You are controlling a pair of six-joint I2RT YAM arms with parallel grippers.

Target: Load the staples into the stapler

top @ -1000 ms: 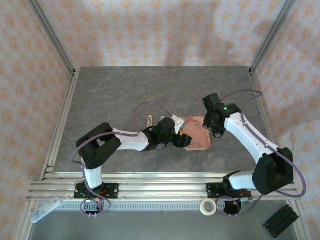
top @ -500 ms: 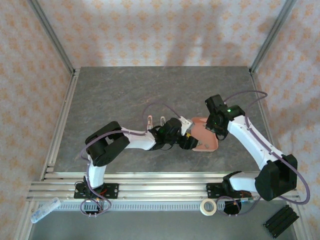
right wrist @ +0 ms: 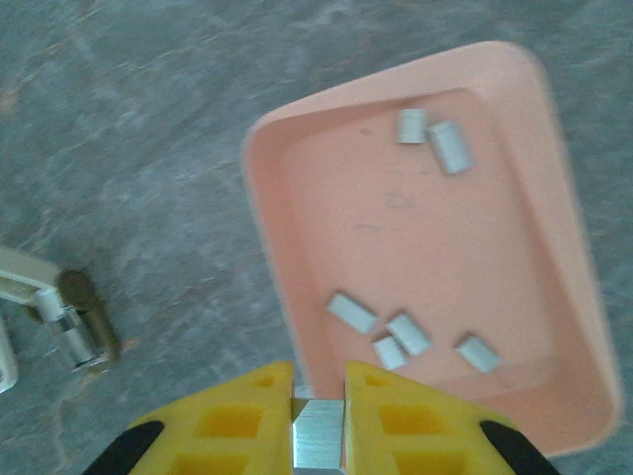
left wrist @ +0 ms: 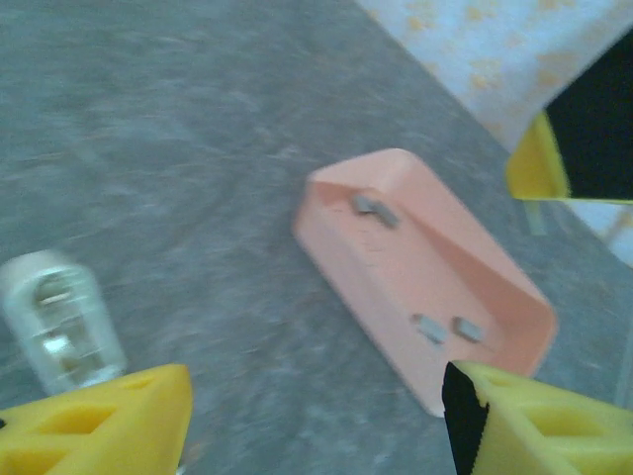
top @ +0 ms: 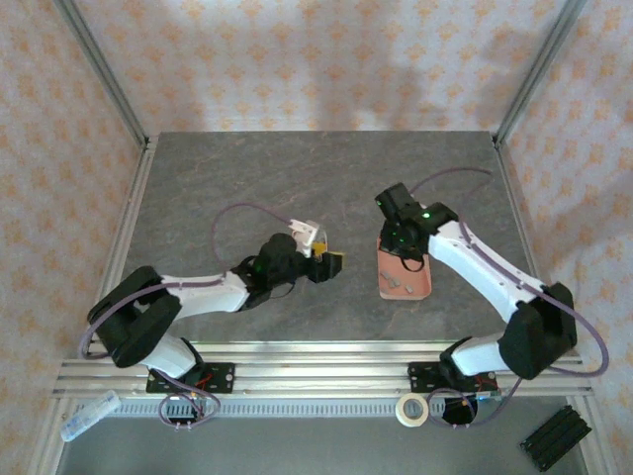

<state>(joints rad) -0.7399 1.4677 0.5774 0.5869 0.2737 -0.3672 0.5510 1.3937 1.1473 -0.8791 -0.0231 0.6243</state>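
Pink tray [right wrist: 259,198] holds loose staples [right wrist: 406,332]; your right gripper [right wrist: 317,421] pinches one grey strip [right wrist: 317,450]. Your left gripper [left wrist: 312,421] stands wide and empty, facing the tray.

tray [right wrist: 465,257] pink | staples [right wrist: 407,332] grey | fingers [right wrist: 237,416] yellow | table [right wrist: 129,148] grey-marbled

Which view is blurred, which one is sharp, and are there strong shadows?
Left wrist view: blurred, the pink tray soft-edged. Right wrist view: fairly sharp on the staples in the tray and the strip in the right gripper. Top external view: even light, faint shadows on the back wall.
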